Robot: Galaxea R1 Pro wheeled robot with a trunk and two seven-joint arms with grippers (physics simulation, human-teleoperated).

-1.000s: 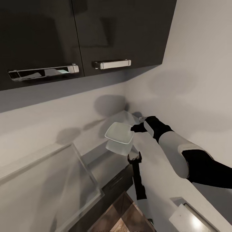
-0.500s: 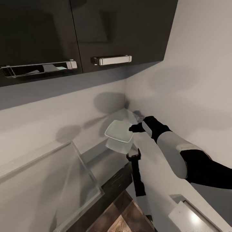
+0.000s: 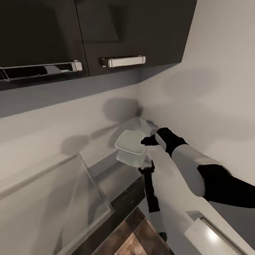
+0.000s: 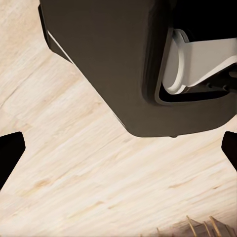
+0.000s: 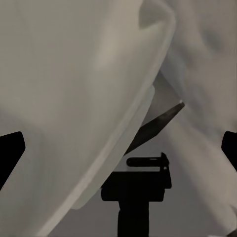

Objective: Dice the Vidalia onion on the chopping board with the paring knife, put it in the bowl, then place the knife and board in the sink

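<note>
Bowl [image 3: 130, 144] still on countertop [image 3: 117, 173], rim at right gripper [image 3: 146, 141], grip unclear, left gripper [image 3: 147, 169] parted, empty.

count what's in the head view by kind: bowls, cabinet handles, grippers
bowls: 1, the bowl
cabinet handles: 2, left handle and right handle
grippers: 2, left gripper and right gripper
total: 5
</note>
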